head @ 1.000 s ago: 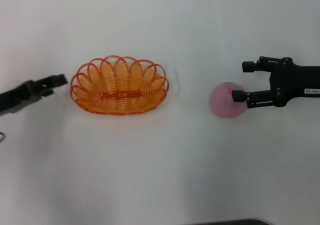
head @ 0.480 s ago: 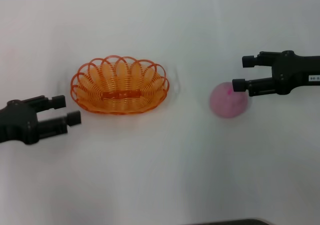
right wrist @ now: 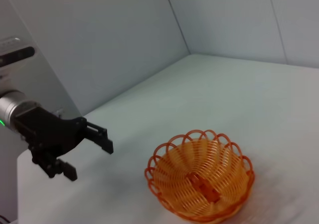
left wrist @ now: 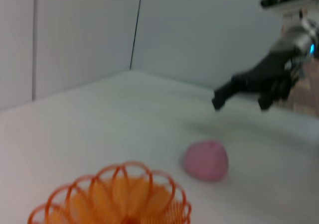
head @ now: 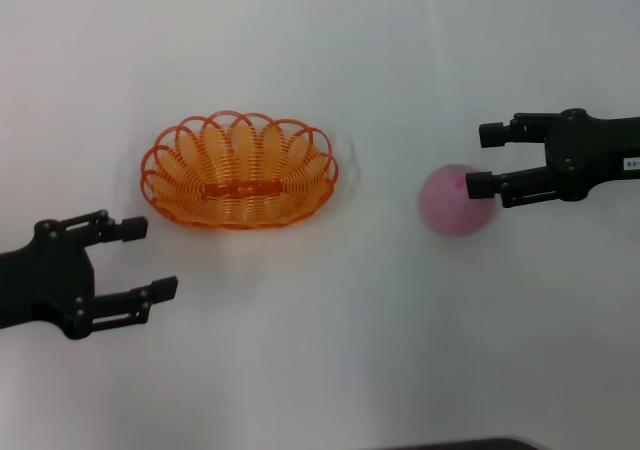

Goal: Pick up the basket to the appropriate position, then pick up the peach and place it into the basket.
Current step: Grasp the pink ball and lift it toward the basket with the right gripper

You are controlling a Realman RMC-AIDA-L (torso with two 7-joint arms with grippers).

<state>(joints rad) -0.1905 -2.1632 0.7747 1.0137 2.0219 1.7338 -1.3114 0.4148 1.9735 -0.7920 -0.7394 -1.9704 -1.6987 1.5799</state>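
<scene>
Just ahead of the left hand, a bit off to its inner side, the basket is sitting flat on the table, nothing touching it. The fingers there are spread wide apart and nothing is being held, so it looks like the hand is being lined up for a grab at the near rim, probably because those scalloped loops are the easiest thing to pinch.

Over by the right hand, the peach is being hovered over: one fingertip is overlapping its top edge in the head view, the other is well clear of it, and the fingers are apart with nothing clamped. The fruit isn't actually being touched. Basket and peach are being kept well apart, so the basket probably gets moved first, then the fruit.
</scene>
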